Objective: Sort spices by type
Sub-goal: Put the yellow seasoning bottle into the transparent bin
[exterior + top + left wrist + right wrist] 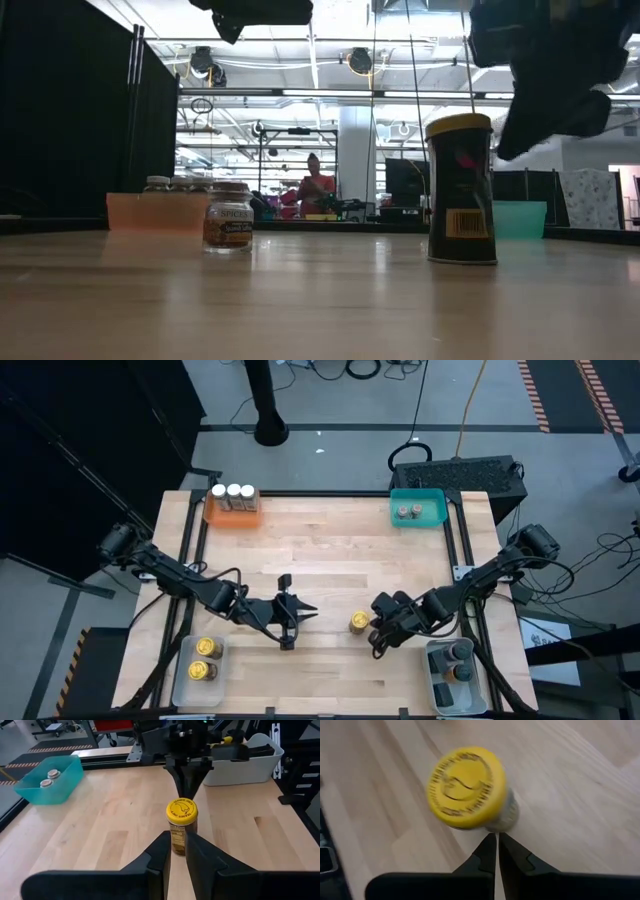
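Standing upright on the bare wood near the table's front, a yellow-lidded jar (358,622) sits between the two arms, free of both. The right gripper (497,840) is just beside it with its fingers pinched together on nothing, tips close to the jar's side. The left gripper (178,851) hangs over the table's middle, well apart from the jar and aimed at it, its fingers narrowed to a slim gap and empty.

Two more yellow jars (204,659) lie in the clear tray (180,682) at the front left corner. Three white-topped jars (233,491) stand in a row in the orange tray (232,516) at the back left. Two grey-lidded jars (407,512) sit in the teal tray (430,499) at the back right. Dark jars (458,663) fill the grey tray (436,680) at the front right, beside the right arm.

In the low view a small brown-labelled jar (229,218) stands on the table in front of the orange tray, and a person (315,187) shows far off in the room.
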You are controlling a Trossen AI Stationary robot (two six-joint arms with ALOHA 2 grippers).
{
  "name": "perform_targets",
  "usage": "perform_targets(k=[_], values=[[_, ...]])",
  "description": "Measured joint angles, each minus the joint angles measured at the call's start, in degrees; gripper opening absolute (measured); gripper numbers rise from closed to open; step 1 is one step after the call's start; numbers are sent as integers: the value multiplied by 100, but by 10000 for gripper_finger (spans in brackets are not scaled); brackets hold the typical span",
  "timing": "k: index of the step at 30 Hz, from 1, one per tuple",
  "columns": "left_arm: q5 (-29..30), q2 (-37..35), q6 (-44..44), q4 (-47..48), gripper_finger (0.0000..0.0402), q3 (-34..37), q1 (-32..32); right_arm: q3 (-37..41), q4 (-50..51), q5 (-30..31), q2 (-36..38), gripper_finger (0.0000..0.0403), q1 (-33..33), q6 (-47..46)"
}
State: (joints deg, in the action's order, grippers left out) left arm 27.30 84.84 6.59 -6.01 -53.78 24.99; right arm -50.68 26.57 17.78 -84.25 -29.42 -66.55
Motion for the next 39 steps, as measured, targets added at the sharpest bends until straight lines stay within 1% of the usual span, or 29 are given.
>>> perform_targets(k=[4,8,11,14,18,22,26,31,34,39], values=[[-216,146,-261,-275,63,0,0,0,453,-9,20,1,-71,-260],[-744,446,-639,-1143,63,0,-18,-49,1010,-1,175,1,-176,-514],[-1054,725,-867,-1625,69,-11,-91,-190,1339,7,341,1,-237,-477],[-1099,1000,-1062,-1758,95,-176,-198,-321,1441,97,507,1,-259,-130],[-1166,1380,-1197,-2060,153,-395,-359,-413,1419,593,731,1,-257,540],[-1532,1671,-1149,-2071,210,-666,-583,-413,1424,906,1028,1,-213,1004],[-2058,2025,-1114,-2061,248,-931,-769,-414,1423,1308,1334,1,-185,1351],[-2269,2423,-854,-2053,270,-1260,-974,-413,1420,1656,1602,0,-163,1494],[-2402,2571,-841,-2033,272,-1368,-1062,-415,1414,1788,1639,0,-163,1522],[-2425,2637,-630,-2028,273,-1384,-1217,-413,1392,1866,1625,0,-163,1509]])
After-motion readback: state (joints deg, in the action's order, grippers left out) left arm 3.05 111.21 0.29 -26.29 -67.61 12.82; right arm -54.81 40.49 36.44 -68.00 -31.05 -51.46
